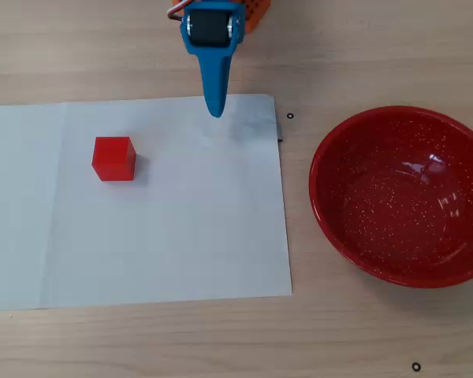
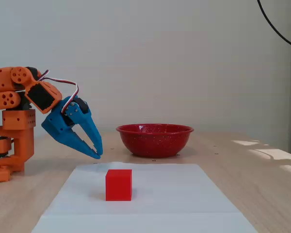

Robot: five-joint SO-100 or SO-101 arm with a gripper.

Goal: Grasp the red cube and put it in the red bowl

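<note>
The red cube (image 1: 113,158) sits on a white paper sheet (image 1: 173,244), left of centre in the overhead view; in the fixed view the cube (image 2: 119,184) is in the foreground. The red speckled bowl (image 1: 355,236) stands empty on the wooden table to the right of the sheet, and shows behind the sheet in the fixed view (image 2: 154,141). My blue gripper (image 1: 214,110) hangs above the sheet's far edge, tips pointing down, apart from the cube. In the fixed view the gripper (image 2: 98,154) has its tips together and holds nothing.
The orange arm base (image 2: 12,126) stands at the left of the fixed view. Bare wooden table (image 1: 221,339) surrounds the sheet. A black cable (image 2: 276,29) hangs at the top right of the fixed view.
</note>
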